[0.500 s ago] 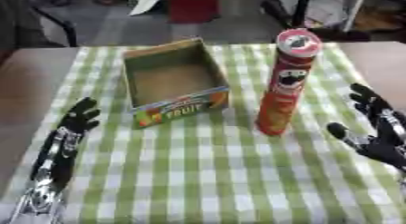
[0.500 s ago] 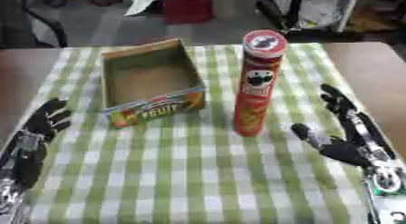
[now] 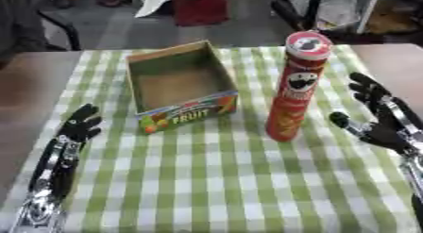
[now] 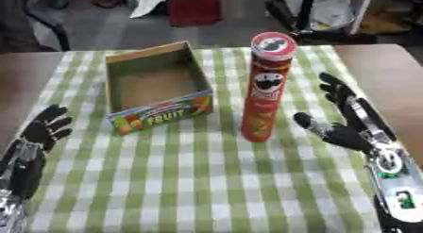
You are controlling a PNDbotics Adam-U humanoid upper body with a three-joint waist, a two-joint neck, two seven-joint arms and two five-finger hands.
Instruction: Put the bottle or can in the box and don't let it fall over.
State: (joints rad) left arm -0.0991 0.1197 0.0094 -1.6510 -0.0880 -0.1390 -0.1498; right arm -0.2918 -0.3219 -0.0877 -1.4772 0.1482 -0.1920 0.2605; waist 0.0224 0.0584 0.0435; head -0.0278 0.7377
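A tall red crisp can (image 3: 295, 88) with a red and white lid stands upright on the green checked cloth, right of centre. An open cardboard box (image 3: 178, 86) with "FRUIT" on its front wall sits just left of the can, with nothing in it. My right hand (image 4: 347, 118) is open a little to the right of the can, thumb toward it, not touching. My left hand (image 3: 79, 126) hovers open above the cloth at the left, fingers pointing away from me.
The checked cloth (image 3: 215, 180) covers a brown table (image 3: 29, 93) whose bare wood shows at left and right. Behind the table stand a chair, a red bag and other clutter on the floor.
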